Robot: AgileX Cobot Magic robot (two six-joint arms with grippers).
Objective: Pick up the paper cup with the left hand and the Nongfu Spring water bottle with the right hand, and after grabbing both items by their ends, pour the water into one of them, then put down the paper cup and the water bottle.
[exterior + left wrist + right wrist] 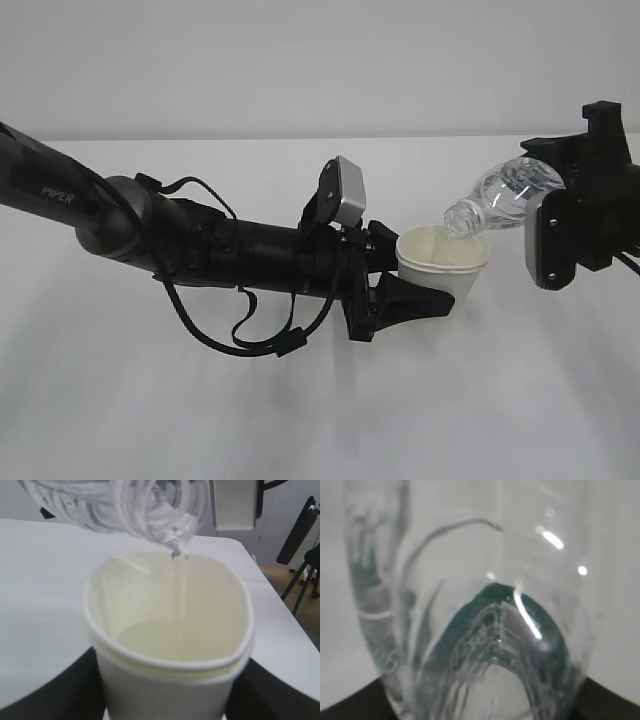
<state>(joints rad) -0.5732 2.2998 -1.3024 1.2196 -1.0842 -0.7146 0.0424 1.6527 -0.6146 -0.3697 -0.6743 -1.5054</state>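
Observation:
The off-white paper cup (443, 262) is held upright above the table, my left gripper (420, 278) shut on its body. In the left wrist view black fingers (55, 692) press both sides of the paper cup (165, 685). The Nongfu Spring water bottle (505, 193) is tilted mouth-down to the left, with my right gripper (545, 192) shut on its bottom end. Its open neck (165, 520) hangs just over the cup's rim. A thin stream of water (180, 595) falls into the cup, which holds some water. The clear bottle with its green label (485, 610) fills the right wrist view.
A white table (300, 400) lies under both arms, with a pale wall behind. Loose black cables (250, 335) hang under the left arm. In the left wrist view the table's right edge (280, 610) shows, with a dark tripod (300, 575) on the floor beyond.

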